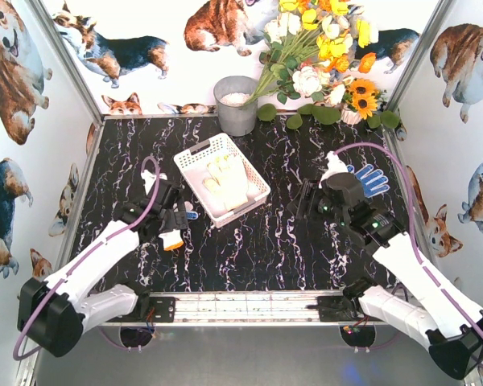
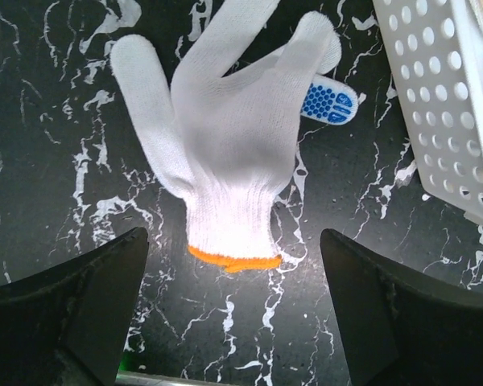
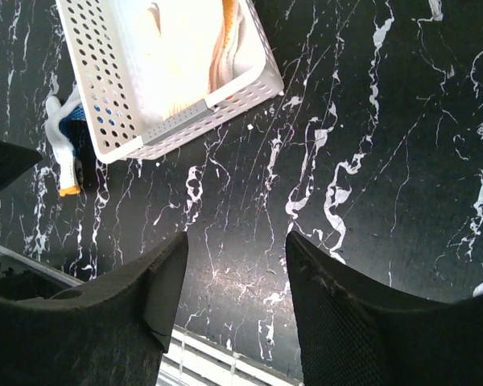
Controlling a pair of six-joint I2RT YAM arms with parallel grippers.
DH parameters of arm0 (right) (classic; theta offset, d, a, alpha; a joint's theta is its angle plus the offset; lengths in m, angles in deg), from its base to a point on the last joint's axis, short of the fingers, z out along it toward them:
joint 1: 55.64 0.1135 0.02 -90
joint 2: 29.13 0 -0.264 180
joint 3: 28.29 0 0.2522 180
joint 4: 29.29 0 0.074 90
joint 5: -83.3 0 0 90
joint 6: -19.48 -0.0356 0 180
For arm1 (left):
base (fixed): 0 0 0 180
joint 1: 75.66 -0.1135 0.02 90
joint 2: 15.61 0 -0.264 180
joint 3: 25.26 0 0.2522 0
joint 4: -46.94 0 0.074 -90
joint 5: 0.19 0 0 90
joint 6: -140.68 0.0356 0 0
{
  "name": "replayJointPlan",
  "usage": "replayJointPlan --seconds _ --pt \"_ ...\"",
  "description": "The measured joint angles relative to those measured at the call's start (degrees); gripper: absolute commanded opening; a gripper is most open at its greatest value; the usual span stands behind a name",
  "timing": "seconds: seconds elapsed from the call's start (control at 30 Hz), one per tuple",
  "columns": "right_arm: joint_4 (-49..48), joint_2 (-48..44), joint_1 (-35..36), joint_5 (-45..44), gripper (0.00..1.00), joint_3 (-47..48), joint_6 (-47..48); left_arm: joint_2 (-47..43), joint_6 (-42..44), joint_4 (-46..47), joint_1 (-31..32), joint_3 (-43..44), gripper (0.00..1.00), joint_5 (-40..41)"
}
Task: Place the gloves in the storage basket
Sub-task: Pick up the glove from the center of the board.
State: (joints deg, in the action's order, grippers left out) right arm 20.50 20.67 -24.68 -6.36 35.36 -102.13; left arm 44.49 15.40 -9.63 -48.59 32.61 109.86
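The white storage basket (image 1: 195,157) stands at mid-table with several pale gloves (image 1: 228,181) in it. It also shows in the right wrist view (image 3: 249,88). A white glove with an orange cuff (image 2: 225,153) lies flat left of the basket wall (image 2: 443,104), over a blue-dotted glove whose fingertip (image 2: 328,103) pokes out. My left gripper (image 2: 233,237) is open, hovering above the orange cuff (image 1: 171,240). My right gripper (image 3: 237,241) is open and empty over bare table right of the basket. A blue-dotted glove (image 1: 373,178) and a white glove (image 1: 334,165) lie behind the right arm.
A grey round metal bucket (image 1: 236,104) stands behind the basket, with a bunch of artificial flowers (image 1: 322,56) at the back right. Corgi-print walls close in three sides. A metal rail (image 1: 249,305) runs along the near edge.
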Motion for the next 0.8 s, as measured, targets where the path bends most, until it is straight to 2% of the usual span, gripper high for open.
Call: replayJointPlan --seconds 0.27,0.63,0.7,0.8 --pt "0.2 -2.6 0.0 -0.2 0.55 -2.9 -3.3 6.5 2.0 6.1 0.0 -1.7 0.83 -0.3" --pt "-0.1 -4.0 0.0 -0.2 0.55 -3.2 -5.0 18.9 6.0 11.0 0.1 0.2 0.62 3.6" --pt "-0.1 -4.4 0.0 -0.2 0.55 -3.8 -5.1 20.0 6.8 12.1 0.1 0.2 0.55 3.6" --pt "-0.2 -4.3 0.0 -0.2 0.55 -4.0 -5.4 21.4 7.6 13.4 0.1 0.5 0.32 3.6"
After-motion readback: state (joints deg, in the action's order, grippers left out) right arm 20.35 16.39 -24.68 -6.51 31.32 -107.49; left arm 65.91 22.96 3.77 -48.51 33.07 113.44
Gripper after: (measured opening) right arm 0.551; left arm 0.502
